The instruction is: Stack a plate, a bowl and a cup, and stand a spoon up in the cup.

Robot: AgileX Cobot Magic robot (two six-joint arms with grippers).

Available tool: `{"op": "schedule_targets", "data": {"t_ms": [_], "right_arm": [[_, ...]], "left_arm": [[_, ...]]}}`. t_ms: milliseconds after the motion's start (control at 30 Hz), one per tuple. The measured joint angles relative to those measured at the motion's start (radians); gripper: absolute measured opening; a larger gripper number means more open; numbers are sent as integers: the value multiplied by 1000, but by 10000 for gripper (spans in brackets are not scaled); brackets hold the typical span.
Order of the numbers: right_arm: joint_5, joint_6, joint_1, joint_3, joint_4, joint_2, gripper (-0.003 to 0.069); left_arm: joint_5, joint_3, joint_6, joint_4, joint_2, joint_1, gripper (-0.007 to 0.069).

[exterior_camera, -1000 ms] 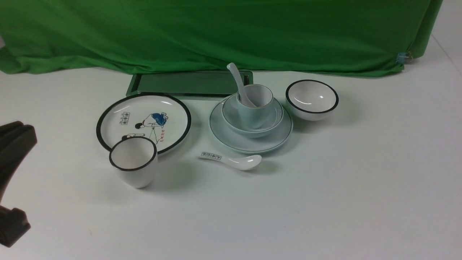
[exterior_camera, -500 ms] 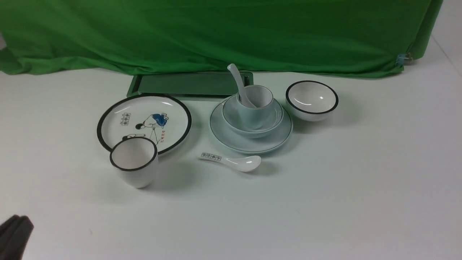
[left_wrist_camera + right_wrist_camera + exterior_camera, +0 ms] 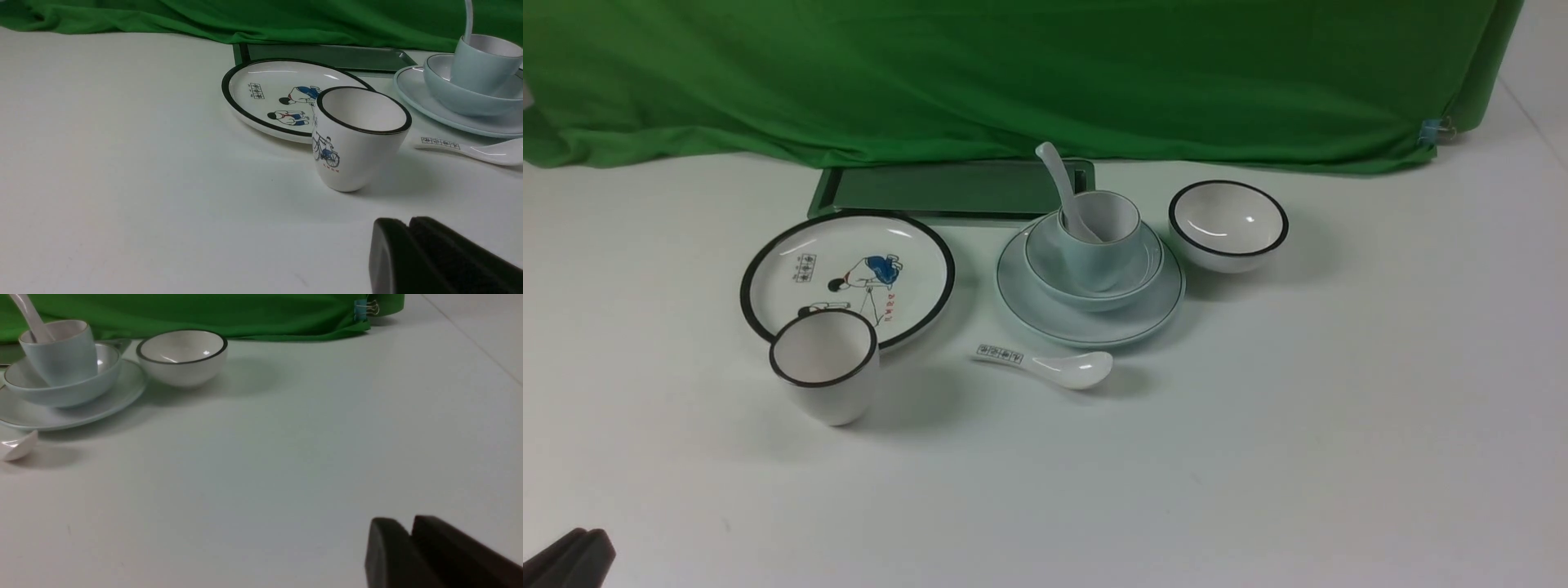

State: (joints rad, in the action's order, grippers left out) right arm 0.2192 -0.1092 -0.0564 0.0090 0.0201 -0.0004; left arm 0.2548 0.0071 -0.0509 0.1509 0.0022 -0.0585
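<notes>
The left gripper (image 3: pixel 409 226) is clenched on nothing, while the right gripper (image 3: pixel 410 528) also grips nothing, its tips slightly parted, and the plain spoon (image 3: pixel 1059 184) leans in the pale cup (image 3: pixel 1097 257), which stands in the bowl (image 3: pixel 1045 265) on the plate (image 3: pixel 1086 327). The left wrist view shows a bicycle drawing on the black-rimmed cup (image 3: pixel 355 151), hidden from the front view; a green cloth (image 3: pixel 1013 82) hangs behind the white table (image 3: pixel 1258 449).

Plates (image 3: pixel 1025 302), bowls (image 3: pixel 1094 302), cups (image 3: pixel 1094 265), spns (image 3: pixel 1058 175): 2 ea; tray (image 3: pixel 947 188), cloth (image 3: pixel 1013 82), clip (image 3: pixel 1430 131): 1 ea
</notes>
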Motion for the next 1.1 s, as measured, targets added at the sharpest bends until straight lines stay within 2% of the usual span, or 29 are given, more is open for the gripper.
{"op": "schedule_targets", "data": {"t_ms": [1100], "right_arm": [[0,0,0,0,0,0,178]], "left_arm": [[0,0,-4,0,0,0,13]]}}
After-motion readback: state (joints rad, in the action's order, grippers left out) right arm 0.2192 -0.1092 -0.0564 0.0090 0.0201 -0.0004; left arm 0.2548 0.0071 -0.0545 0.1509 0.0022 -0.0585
